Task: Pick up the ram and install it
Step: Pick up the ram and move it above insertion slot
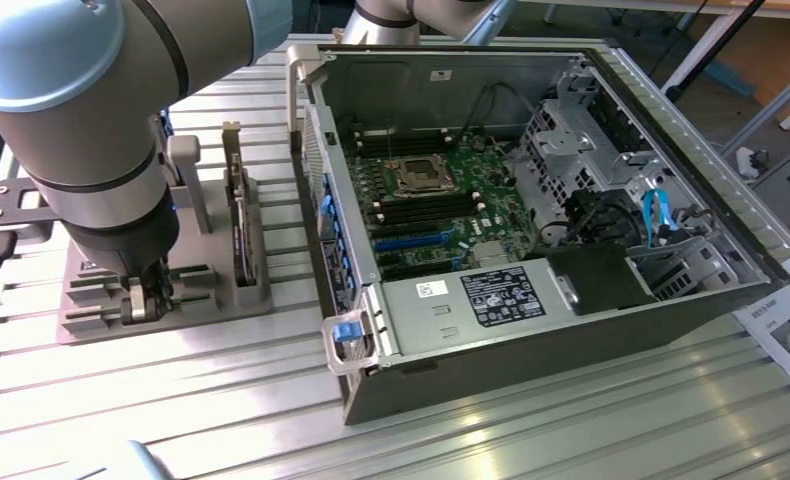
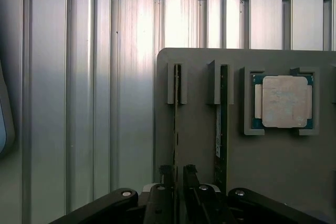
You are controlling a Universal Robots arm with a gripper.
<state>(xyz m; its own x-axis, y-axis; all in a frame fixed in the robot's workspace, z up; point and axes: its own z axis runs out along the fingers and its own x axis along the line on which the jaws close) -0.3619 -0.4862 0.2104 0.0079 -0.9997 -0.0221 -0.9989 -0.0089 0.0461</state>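
Claw: I saw the black two-fingered gripper [image 2: 179,170] down low over the fixture, its jaws apart and gripping nothing.
Ram, position: the long, thin green circuit-board stick [image 2: 177,114] stood on edge in its slot, and its near end ran into the gap between the two fingers [image 2: 168,178], so I judged the claw was straddling it rather than beside it.
Ram, long axis: it ran straight away from the claw, in line with the gap and square to the closing direction of the jaws. That was the relation I watched.
Contact: I could not tell whether either finger pad was touching the board's face; it sat closer to one finger than to the other.
Neighbour: a second green stick of the same kind [image 2: 223,124] stood parallel in the next slot, just beside the claw and outside the jaws.
Beyond that: the square silver-lidded CPU chip [image 2: 283,100] lay flat in its own corner-bracketed pocket, well clear.
Fixture: all three sat on the flat grey moulded holder plate [image 2: 199,129], which rested on the ribbed aluminium slatted table [image 2: 79,103].
Far side: in the exterior view the gripper [image 1: 142,300] stood at the holder, on that view's left; the open dark metal computer case [image 1: 715,150] with its green motherboard [image 1: 435,200] lay well apart, to that view's right.
Progress: I judged that the stick had not been lifted.
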